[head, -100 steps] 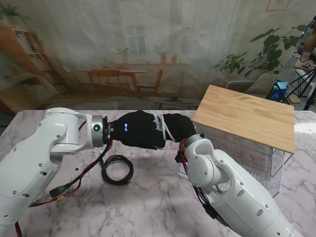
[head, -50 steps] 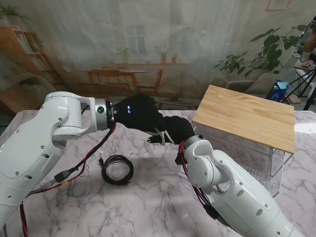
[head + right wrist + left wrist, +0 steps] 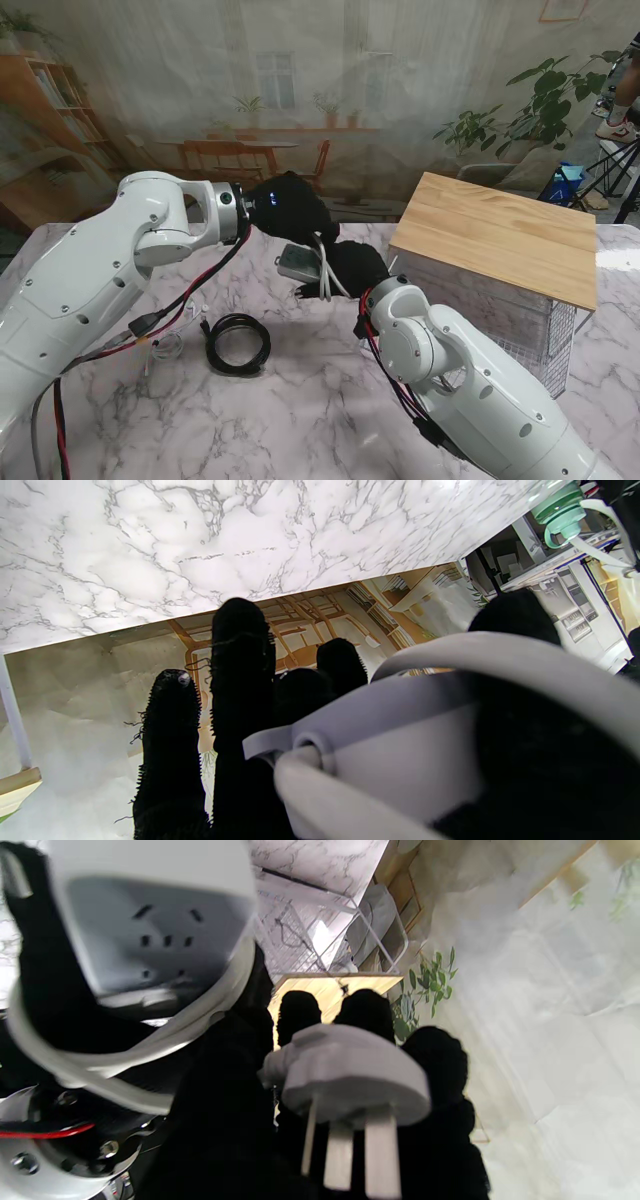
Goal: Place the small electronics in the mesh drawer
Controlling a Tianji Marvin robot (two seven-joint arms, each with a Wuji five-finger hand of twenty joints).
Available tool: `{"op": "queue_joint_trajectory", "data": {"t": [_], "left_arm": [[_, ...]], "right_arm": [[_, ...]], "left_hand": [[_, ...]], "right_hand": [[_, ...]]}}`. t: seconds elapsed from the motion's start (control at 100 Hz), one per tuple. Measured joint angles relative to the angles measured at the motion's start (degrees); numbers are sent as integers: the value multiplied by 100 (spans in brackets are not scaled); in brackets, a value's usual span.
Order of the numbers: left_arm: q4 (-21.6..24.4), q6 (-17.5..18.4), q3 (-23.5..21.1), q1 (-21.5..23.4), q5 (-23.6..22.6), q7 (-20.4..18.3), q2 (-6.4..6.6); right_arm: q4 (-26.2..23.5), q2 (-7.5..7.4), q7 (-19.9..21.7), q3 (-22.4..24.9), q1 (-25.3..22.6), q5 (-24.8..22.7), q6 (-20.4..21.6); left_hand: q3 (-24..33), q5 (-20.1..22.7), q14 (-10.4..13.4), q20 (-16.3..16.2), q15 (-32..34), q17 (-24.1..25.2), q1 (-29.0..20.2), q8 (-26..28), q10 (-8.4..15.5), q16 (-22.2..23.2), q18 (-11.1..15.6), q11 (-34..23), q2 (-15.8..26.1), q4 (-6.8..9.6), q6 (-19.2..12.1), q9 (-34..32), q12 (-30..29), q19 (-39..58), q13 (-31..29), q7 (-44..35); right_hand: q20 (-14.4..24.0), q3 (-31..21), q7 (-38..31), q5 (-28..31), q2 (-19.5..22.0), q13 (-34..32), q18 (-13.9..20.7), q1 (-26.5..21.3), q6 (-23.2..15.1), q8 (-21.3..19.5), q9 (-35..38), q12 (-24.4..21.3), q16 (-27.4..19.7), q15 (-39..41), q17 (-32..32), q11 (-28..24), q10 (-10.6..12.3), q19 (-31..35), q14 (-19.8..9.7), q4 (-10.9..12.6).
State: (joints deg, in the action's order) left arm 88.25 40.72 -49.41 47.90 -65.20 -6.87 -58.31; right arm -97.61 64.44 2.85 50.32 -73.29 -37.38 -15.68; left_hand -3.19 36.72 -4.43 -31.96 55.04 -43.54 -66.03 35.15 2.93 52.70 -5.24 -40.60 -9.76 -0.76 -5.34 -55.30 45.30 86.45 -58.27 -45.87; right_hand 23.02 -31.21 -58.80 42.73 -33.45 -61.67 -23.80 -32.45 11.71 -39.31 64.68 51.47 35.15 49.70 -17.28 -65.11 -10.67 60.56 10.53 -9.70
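A white power strip (image 3: 298, 262) with a white cord hangs over the table's middle, between my two black-gloved hands. My right hand (image 3: 356, 266) is shut on the strip's body (image 3: 410, 760), and the cord loops over that hand. My left hand (image 3: 295, 208), just farther from me, grips the strip's three-pin plug (image 3: 350, 1075), and the socket face (image 3: 150, 925) sits close to its wrist. The mesh drawer unit (image 3: 545, 325) with a wooden top (image 3: 500, 235) stands at the right; whether a drawer is pulled out is hidden behind my right arm.
A black coiled cable (image 3: 238, 343) lies on the marble table (image 3: 300, 420) nearer to me, left of the middle. A small white coiled cable lies beside it, under my left arm's loose red and black wires.
My left hand has swung away from me, off the right hand. The white power strip, partly hidden before, now shows more clearly between the hands. The right arm has barely moved.
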Motion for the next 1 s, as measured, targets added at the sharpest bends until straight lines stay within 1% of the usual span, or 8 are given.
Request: {"op": "queue_joint_trajectory", "data": {"t": [0.16,0.25,0.34,0.46,0.58,0.71,0.86,1.0], "left_arm": [[-456,-255,424,-361,87,21,-59],[-655,-325,634,-514,87,122,-85],[-811,-441,797,-631,176,118,-112],[-930,-538,894,-703,277,59,-142],[-1089,-565,987,-763,108,333,-160],[-1239,-638,1132,-883,122,296,-160],[-1544,-745,1609,-1173,229,307,-164],[-1804,-813,1964,-1367,369,325,-208]], "right_arm": [[17,-19,58,-79,34,-3,59],[35,-18,91,-110,67,2,62],[58,-18,108,-127,91,18,66],[70,-17,121,-128,101,21,77],[71,-18,130,-125,102,21,84],[71,-22,152,-139,99,32,127],[67,-22,164,-170,98,81,135],[68,-24,198,-168,97,89,136]], "left_hand": [[10,-2,4,-3,0,173,0,2,-8,3,-7,0,25,7,-3,79,1,-30,-2,0],[10,-5,4,-4,0,179,2,4,25,3,-8,0,27,7,-54,79,1,-80,-1,0],[10,-6,4,-4,0,180,4,5,25,3,-8,0,27,7,-60,79,1,-80,-1,0],[10,-7,6,-4,-17,180,14,5,25,3,-8,0,27,7,-60,79,1,-80,75,0],[10,-86,10,-4,-26,180,143,-111,29,3,-7,3,83,7,-60,80,-4,-80,75,105],[10,-86,10,-4,-49,180,111,-225,32,3,-7,10,242,7,-60,81,-9,-80,75,130],[10,-85,10,-4,-90,184,111,-300,88,-3,-7,72,246,7,-60,162,-61,-80,75,178],[10,-85,10,-4,-152,188,125,-350,94,-5,-7,73,250,7,-60,163,-67,-80,74,189]], "right_hand": [[0,0,0,-15,5,0,0,-9,0,0,-2,1,0,0,0,0,-1,0,2,0],[-1,0,0,-16,7,0,0,-9,0,0,-2,1,0,0,0,0,-1,0,2,0],[-1,0,0,-17,12,0,0,-9,0,0,-2,1,0,0,0,0,-1,0,2,0],[-1,0,0,-18,17,0,0,-9,1,0,-2,1,0,0,0,0,-1,0,2,0],[-2,0,0,-19,20,0,0,-9,2,0,-2,1,0,0,0,0,-2,0,2,0],[-4,2,0,-19,20,0,0,-9,2,0,-2,1,0,0,0,0,-2,0,2,0],[-6,3,0,-19,20,0,0,-10,2,0,-2,1,0,0,0,0,-2,0,2,0],[-18,26,0,-19,24,0,0,-30,33,0,-2,1,0,0,0,0,-13,0,3,0]]}}
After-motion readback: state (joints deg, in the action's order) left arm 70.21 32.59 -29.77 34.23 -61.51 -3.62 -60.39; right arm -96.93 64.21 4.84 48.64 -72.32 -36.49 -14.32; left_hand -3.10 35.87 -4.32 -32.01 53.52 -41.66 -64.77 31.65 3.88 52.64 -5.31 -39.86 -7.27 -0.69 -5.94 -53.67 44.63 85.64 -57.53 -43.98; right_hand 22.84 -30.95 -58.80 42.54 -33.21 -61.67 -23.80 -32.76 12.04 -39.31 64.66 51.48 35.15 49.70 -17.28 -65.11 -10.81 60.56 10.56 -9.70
